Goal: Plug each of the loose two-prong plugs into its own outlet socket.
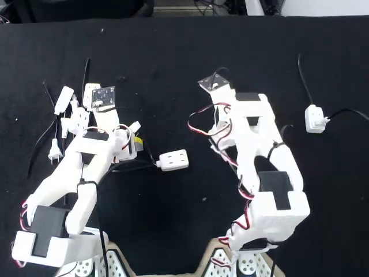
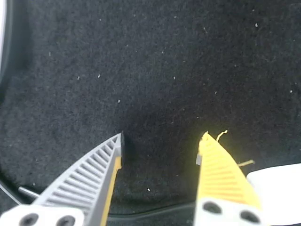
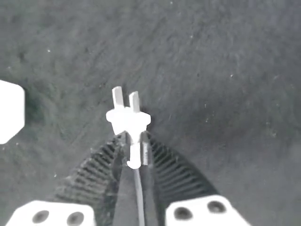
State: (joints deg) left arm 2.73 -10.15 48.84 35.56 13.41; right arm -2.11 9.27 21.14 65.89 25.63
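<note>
My right gripper (image 3: 134, 137) is shut on the cable neck of a white two-prong plug (image 3: 128, 117), whose prongs point away over the black cloth. A white block (image 3: 9, 110) sits off to one side of it. The left gripper (image 2: 162, 136) stands open just above bare cloth, with a white corner (image 2: 277, 178) beside its yellow finger (image 2: 221, 165). In the high view the left gripper (image 1: 134, 137) hangs just left of a white outlet socket (image 1: 173, 160). A second outlet socket (image 1: 315, 118) lies at the far right. A loose plug (image 1: 55, 152) on a black cable rests at the left.
Several small white adapters and plugs (image 1: 72, 109) with thin black cables are clustered at the back left. A black cable (image 1: 302, 78) runs back from the right outlet. Black cloth (image 1: 173, 57) covers the whole table, and the arm bases stand at the front edge.
</note>
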